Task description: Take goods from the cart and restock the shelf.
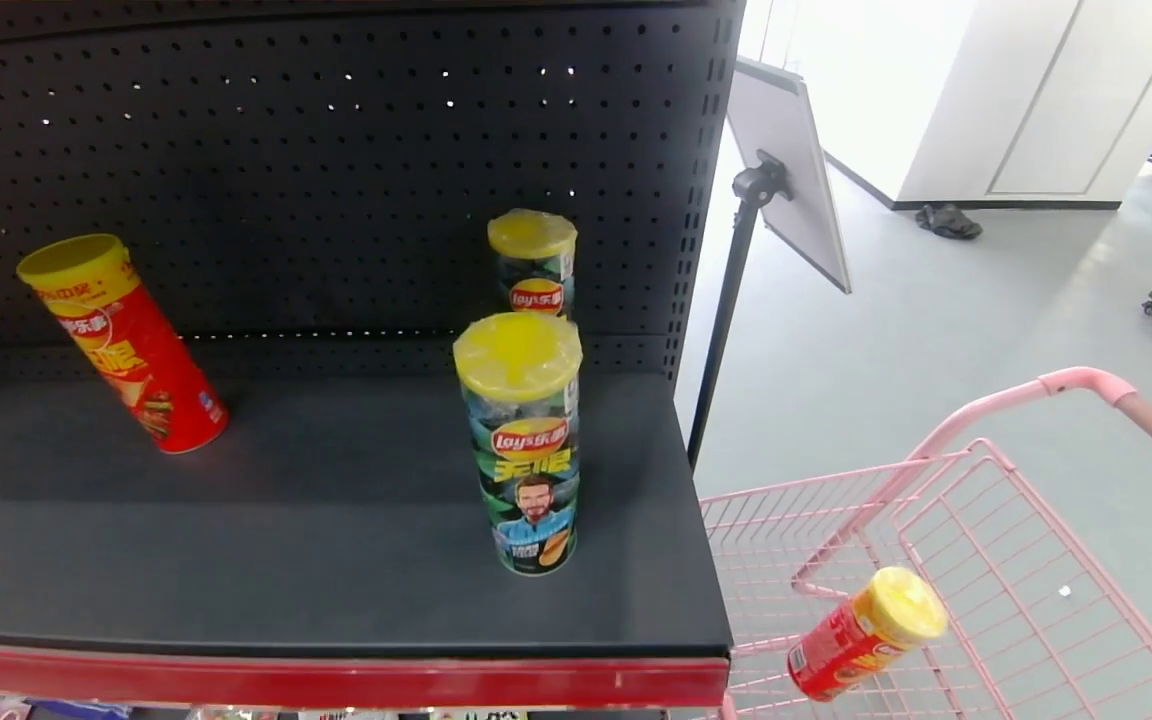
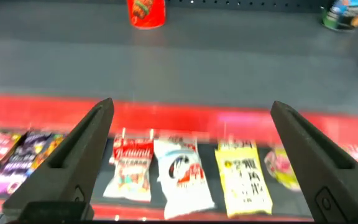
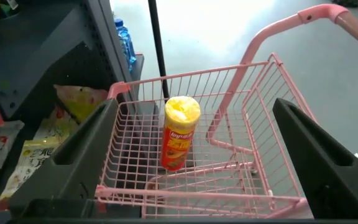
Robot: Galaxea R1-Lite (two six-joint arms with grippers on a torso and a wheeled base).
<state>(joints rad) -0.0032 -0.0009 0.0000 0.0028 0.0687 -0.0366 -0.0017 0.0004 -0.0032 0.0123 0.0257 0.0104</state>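
Unshelved stock: one red chip can [image 1: 866, 632] in the pink cart [image 1: 1076, 382], at 4 o'clock from the shelf [image 1: 336, 520]; right hand [image 3: 194, 106] short of it, spread wide and empty, apparently lined up for pickup; left hand [image 2: 192, 104] equally wide, empty, facing the shelf edge
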